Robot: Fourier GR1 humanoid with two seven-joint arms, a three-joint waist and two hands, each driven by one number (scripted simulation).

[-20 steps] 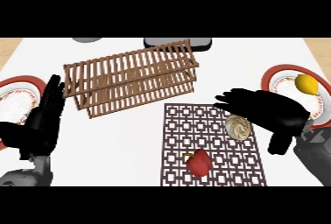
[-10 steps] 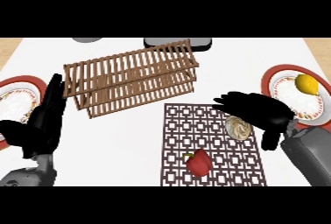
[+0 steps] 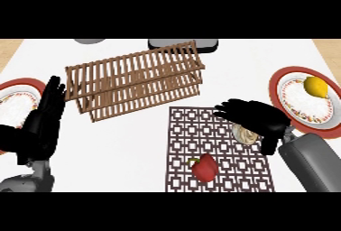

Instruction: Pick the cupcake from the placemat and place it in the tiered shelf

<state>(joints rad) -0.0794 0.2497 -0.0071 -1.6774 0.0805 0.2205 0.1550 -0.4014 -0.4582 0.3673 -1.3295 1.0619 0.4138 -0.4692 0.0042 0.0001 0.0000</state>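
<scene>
Pale round cupcake (image 3: 245,134): lies on the dark brown lattice placemat (image 3: 220,153), near its right edge, partly covered by the black right hand (image 3: 256,118); fingers (image 3: 230,108) spread above it, apparently for grasping. Slatted wooden tiered shelf (image 3: 136,79): beyond the placemat.

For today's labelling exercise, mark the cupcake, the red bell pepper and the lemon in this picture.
cupcake (image 3: 244,134): head view, on its swirled top showing beneath the right robot hand (image 3: 256,118).
red bell pepper (image 3: 205,168): head view, middle of its red body.
lemon (image 3: 315,86): head view, centre of the yellow fruit.
</scene>
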